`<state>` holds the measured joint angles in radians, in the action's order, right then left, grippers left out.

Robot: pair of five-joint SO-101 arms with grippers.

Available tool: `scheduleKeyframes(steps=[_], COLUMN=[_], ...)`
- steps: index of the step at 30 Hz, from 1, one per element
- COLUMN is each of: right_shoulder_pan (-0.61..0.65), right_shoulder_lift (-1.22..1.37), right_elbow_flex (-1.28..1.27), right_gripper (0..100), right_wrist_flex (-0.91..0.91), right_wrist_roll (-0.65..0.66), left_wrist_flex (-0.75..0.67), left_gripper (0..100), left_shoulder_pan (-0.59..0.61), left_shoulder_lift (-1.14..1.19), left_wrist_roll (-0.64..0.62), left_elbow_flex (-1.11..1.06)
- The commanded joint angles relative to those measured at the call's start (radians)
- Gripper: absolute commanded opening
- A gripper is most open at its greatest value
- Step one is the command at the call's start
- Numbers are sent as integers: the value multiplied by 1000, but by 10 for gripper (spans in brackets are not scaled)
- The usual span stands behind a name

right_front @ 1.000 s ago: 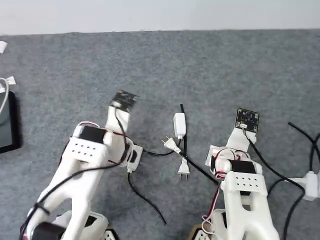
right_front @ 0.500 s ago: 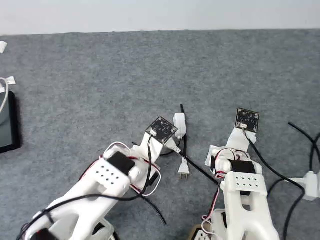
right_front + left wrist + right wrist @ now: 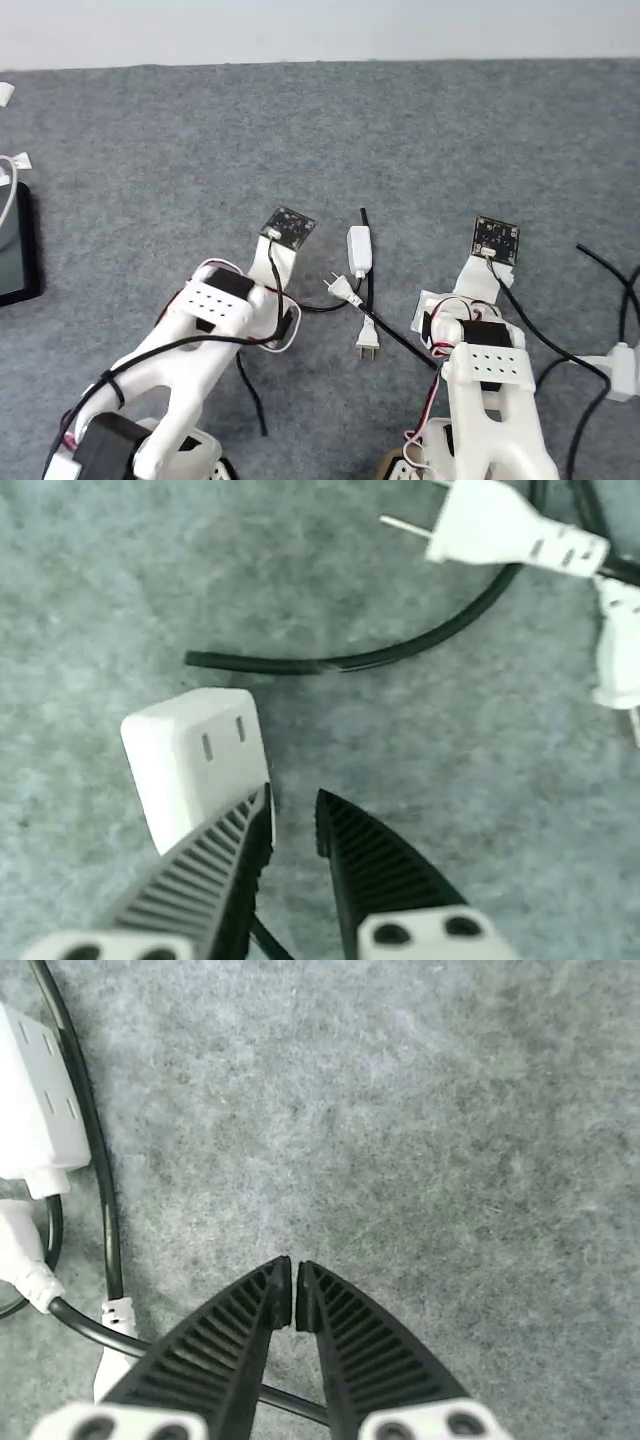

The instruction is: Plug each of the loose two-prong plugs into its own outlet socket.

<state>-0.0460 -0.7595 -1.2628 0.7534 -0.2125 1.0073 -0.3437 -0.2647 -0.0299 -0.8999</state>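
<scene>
In the left wrist view a white outlet socket block (image 3: pixel 195 760) with two slots lies on the grey carpet. My left gripper (image 3: pixel 293 808) hovers just beside it, narrowly open, one finger (image 3: pixel 225 865) against the block's edge and nothing between the tips. A loose white two-prong plug (image 3: pixel 500 535) lies farther off, and a second plug (image 3: pixel 615 665) is at the picture's edge. In the high view both plugs (image 3: pixel 343 288) (image 3: pixel 367 340) lie between the arms, below another white socket (image 3: pixel 359 250). My right gripper (image 3: pixel 294 1272) is shut and empty over bare carpet, with that socket (image 3: pixel 35 1100) off to its side.
Black cables (image 3: pixel 400 345) (image 3: pixel 250 390) run between the arms and under the left arm. A further white socket (image 3: pixel 622 368) with cables sits at the right edge. A dark flat device (image 3: pixel 15 245) lies at the far left. The far carpet is open.
The left arm swung right toward the plugs, then came partly back left. The black cable end below it shifted left. The right arm stayed still.
</scene>
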Motion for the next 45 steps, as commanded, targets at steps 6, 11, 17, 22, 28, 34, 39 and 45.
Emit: scheduleKeyframes(steps=[6, 11, 17, 22, 28, 34, 39, 45], right_shoulder_pan=[-4, -2, -1, -1, 13, 197, 302, 433], right_shoulder_lift=[-22, -19, -21, -27, -27, -25, -16, 18], right_elbow_flex=[3, 3, 3, 3, 9, 81, 199, 226], right_gripper=[9, 9, 9, 9, 9, 9, 11, 15], right_wrist_flex=[-12, -12, -12, -12, -16, -13, -15, -12], right_wrist_roll=[11, 11, 11, 6, 2, -75, -120, -209], left_wrist_flex=[-21, -21, 3, 92, 164, 169, 166, 161], left_gripper=[13, 13, 13, 16, 16, 141, 224, 217], left_shoulder_pan=[66, 68, 68, 66, 100, 308, 321, 321], left_shoulder_lift=[0, 0, -149, -457, -795, -953, -956, -956], left_wrist_roll=[20, 20, 20, 20, 14, 15, 11, 11], left_elbow_flex=[50, 54, 35, -54, -240, -401, -443, -446])
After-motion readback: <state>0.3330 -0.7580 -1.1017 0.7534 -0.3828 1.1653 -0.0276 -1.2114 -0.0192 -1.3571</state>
